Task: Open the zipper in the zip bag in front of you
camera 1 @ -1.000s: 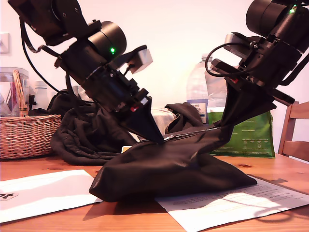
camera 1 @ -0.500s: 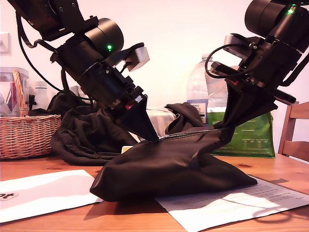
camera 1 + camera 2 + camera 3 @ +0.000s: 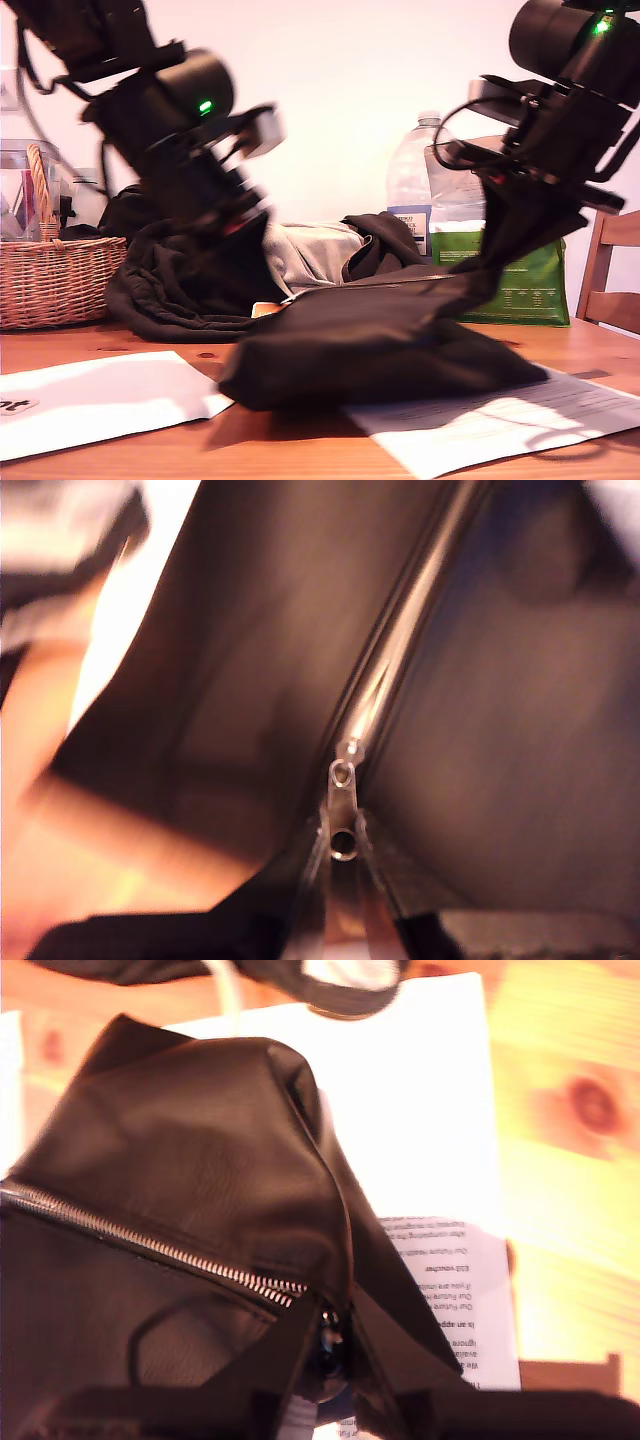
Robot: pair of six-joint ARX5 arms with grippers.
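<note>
Pinching the little metal pull tab (image 3: 342, 780), my first gripper (image 3: 342, 865) sits mid-left in the exterior view. My second gripper (image 3: 322, 1345) squeezes the zip bag's (image 3: 390, 340) corner, mid-right. That soft, floppy bag lies centre-frame; its zipper (image 3: 150, 1245) needs both holds tight.

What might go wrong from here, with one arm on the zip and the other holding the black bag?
1. My first end effector pinches only the small zipper pull, so it might slip out.
2. My second end effector holds the zip bag by one corner of fabric. If that slips, the bag may drag across the paper instead of the zipper opening.
3. The clothing heap lies close behind the bag and could snag.
</note>
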